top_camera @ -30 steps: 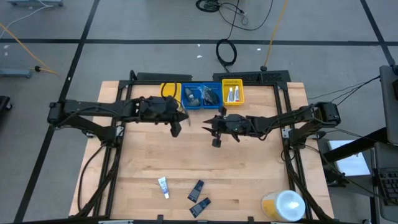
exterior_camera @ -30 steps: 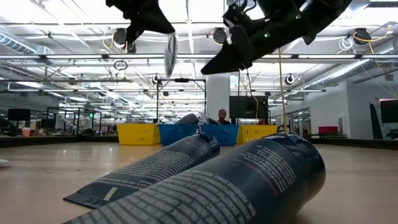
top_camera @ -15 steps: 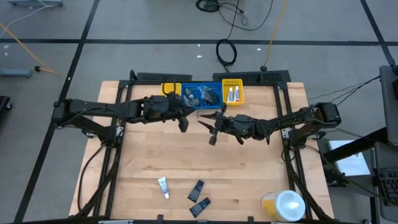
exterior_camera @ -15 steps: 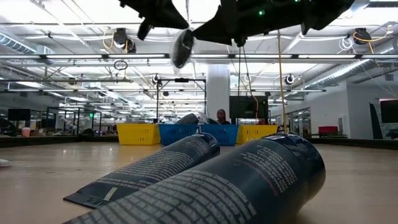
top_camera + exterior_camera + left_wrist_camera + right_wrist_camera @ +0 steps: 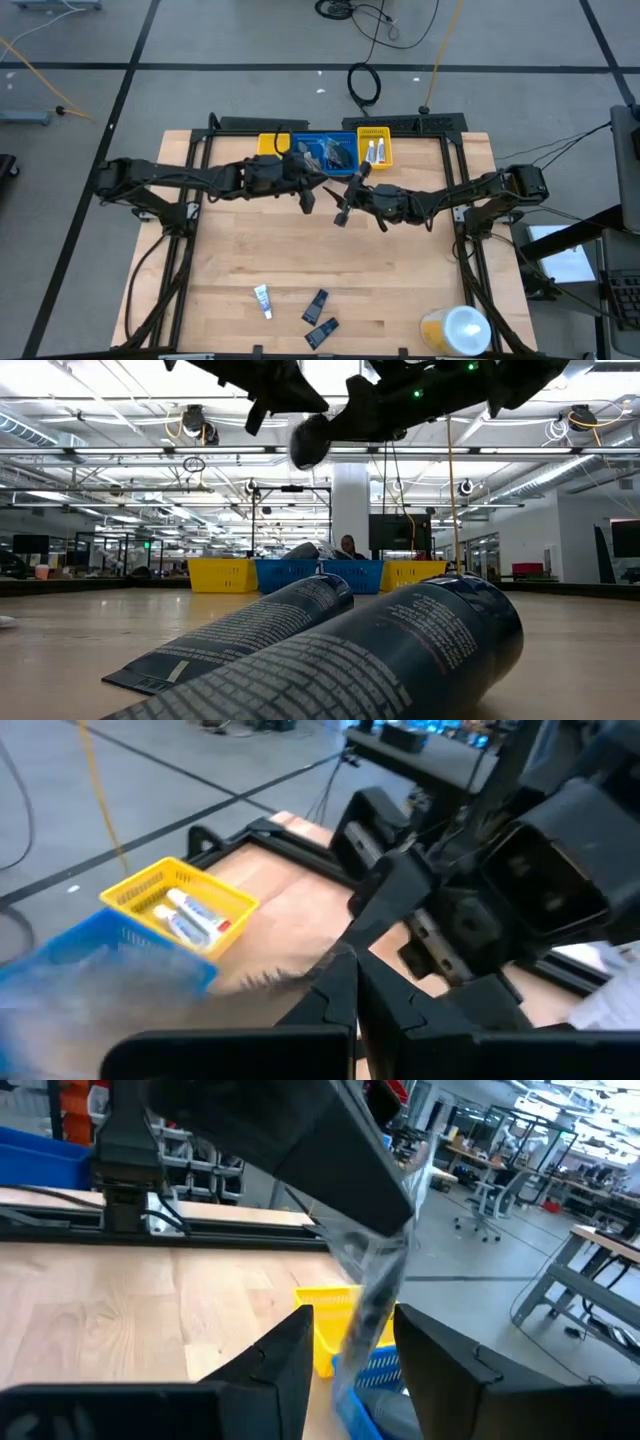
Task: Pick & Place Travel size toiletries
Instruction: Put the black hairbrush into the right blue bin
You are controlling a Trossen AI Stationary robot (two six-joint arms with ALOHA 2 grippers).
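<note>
**Partly done, with one grey packet aloft between both pincers**

Nearest, at the front edge of the desk [image 5: 400,270], waiting to be picked: a white-and-blue tube [image 5: 262,298] and two dark packets [image 5: 318,303], close together and well apart from both arms. Looming large and cut off in the low view, those same dark packets [image 5: 420,650]. Off to the right front corner, not part of the job: a yellow tub [image 5: 455,330] with a white lid.

Farther in, above mid-desk: left pincer [image 5: 305,190], judged clamped on a thin grey packet [image 5: 309,199] hanging below it. Just beside it, right pincer [image 5: 347,198], fingers apart with the grey packet [image 5: 370,1295] hanging between them. Looks like a handover or a carry toward the bins; impossible to say which, or whether the right fingers touch it.

Farthest, along the back edge: a yellow bin [image 5: 270,143], two blue bins [image 5: 340,139] already holding several items, and a small yellow basket [image 5: 374,131] with two white tubes [image 5: 375,152] inside. So some sorted, three left on the desk, one in the air.

Hard to make out: the blue bins' contents, a dark jumble from above and a blur from the left wrist. Hidden under the left arm: part of the yellow bin.
</note>
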